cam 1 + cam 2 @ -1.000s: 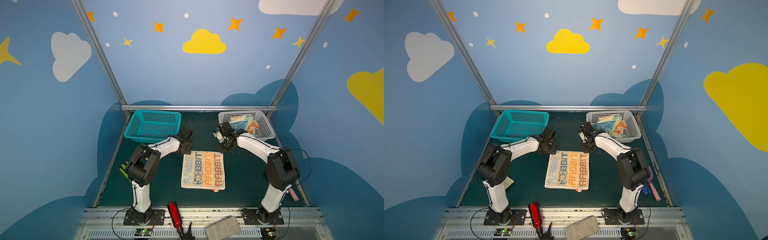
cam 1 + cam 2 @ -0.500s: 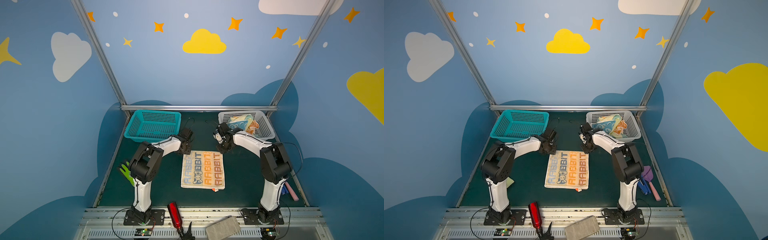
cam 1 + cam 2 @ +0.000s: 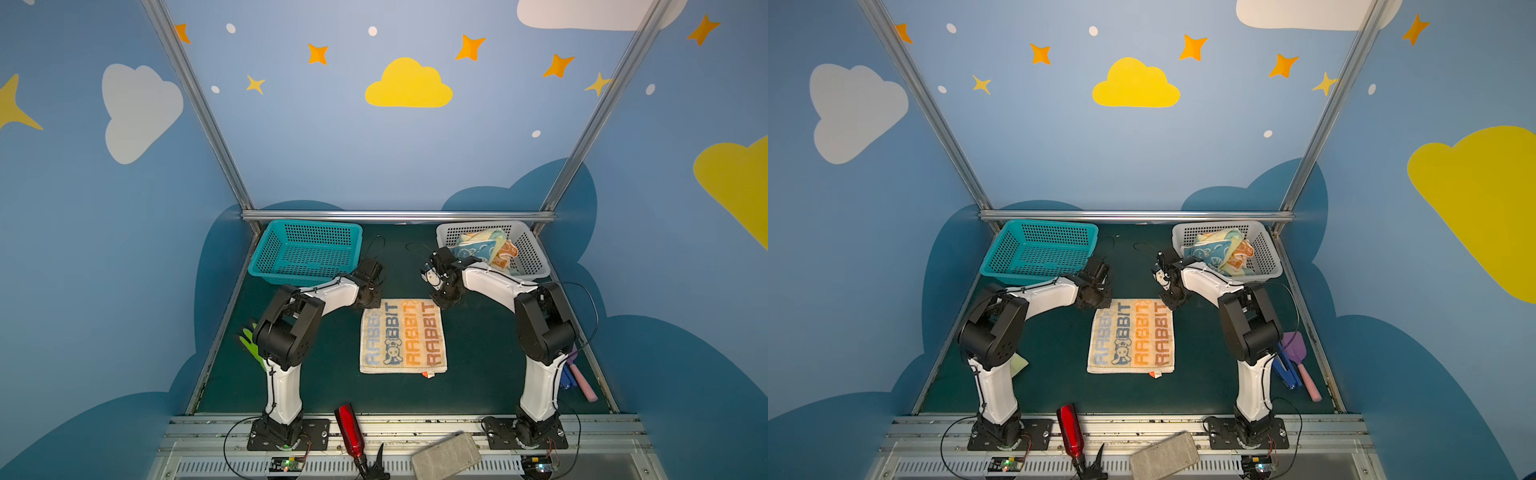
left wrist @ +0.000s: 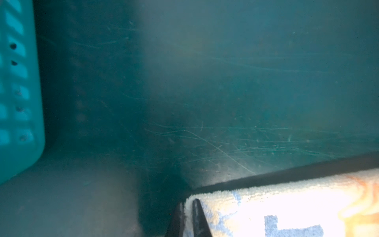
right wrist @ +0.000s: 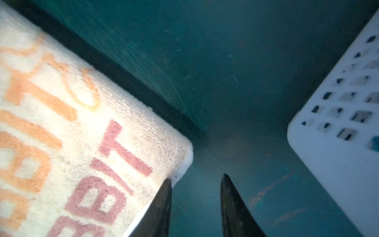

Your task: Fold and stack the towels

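A cream towel (image 3: 402, 336) (image 3: 1131, 336) with RABBIT letters lies flat mid-mat. My left gripper (image 3: 369, 302) (image 3: 1099, 303) is at its far left corner. In the left wrist view the left gripper (image 4: 187, 206) is shut, pinching the edge of the cream towel (image 4: 287, 205). My right gripper (image 3: 442, 301) (image 3: 1171, 304) is at the far right corner. In the right wrist view the right gripper (image 5: 195, 178) is open; one finger lies over the cream towel (image 5: 71, 133) edge, the other over bare mat. More towels (image 3: 486, 249) (image 3: 1223, 251) sit crumpled in the white basket (image 3: 536, 257).
A teal basket (image 3: 307, 253) (image 4: 18, 102) stands at the far left, close to the left gripper. The white basket (image 5: 338, 123) is close to the right gripper. A green glove (image 3: 249, 345), a red bottle (image 3: 351, 432), a grey block (image 3: 446, 457) and small tools (image 3: 577, 378) lie around the arm bases.
The left gripper has closed onto the towel's far left corner. Both arms' elbows have shifted, while the right gripper stays open at the far right corner.
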Robot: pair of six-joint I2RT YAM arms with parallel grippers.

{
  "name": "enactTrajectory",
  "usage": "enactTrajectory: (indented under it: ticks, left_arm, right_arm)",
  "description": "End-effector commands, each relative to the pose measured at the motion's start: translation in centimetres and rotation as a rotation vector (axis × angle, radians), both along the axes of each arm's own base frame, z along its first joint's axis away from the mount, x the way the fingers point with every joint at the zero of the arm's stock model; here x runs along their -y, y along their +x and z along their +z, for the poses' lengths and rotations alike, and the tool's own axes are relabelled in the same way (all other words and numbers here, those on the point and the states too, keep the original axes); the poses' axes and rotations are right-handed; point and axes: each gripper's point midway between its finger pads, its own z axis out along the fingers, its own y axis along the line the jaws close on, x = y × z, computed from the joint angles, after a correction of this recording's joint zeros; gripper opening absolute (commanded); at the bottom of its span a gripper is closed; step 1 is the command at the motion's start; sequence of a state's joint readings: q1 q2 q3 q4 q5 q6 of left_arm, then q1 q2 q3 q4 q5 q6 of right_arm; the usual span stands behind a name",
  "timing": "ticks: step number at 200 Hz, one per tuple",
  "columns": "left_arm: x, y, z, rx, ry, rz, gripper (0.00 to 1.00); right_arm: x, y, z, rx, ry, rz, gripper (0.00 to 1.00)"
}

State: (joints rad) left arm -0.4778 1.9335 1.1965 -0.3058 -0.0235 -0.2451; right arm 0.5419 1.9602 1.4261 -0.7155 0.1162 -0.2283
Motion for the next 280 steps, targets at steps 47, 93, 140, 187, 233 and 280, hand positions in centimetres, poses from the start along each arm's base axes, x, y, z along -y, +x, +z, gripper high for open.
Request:
enactTrajectory:
  ticks: [47,93,140,187,233,280]
  left_arm:
    - [-1.1,-3.6,-3.1,-0.148,0.050,-0.025,0.05]
    - [-1.1,-3.5,-2.7,-0.139,0.051,-0.031,0.05]
    - [-1.0,-3.3,-2.4,-0.135,0.046,-0.038,0.04]
    - [-1.1,-3.4,-2.4,-0.140,0.050,-0.037,0.04]
    - [-1.1,-3.4,-2.4,-0.141,0.054,-0.037,0.04]
    - [-1.0,-3.2,-2.0,-0.123,0.052,-0.052,0.04]
  right_arm:
    - [-2.8,1.8,1.6,0.027,0.012,0.223,0.37]
    - [-2.7,0.9,-0.5,-0.054,-0.013,0.290,0.37]
    - [-2.3,0.6,-1.6,-0.101,-0.040,0.299,0.37]
    - [-2.0,0.6,-2.9,-0.139,-0.064,0.312,0.37]
    - [-2.1,0.0,-4.0,-0.195,-0.055,0.332,0.14]
    - [-2.3,0.2,-3.3,-0.182,-0.033,0.329,0.00]
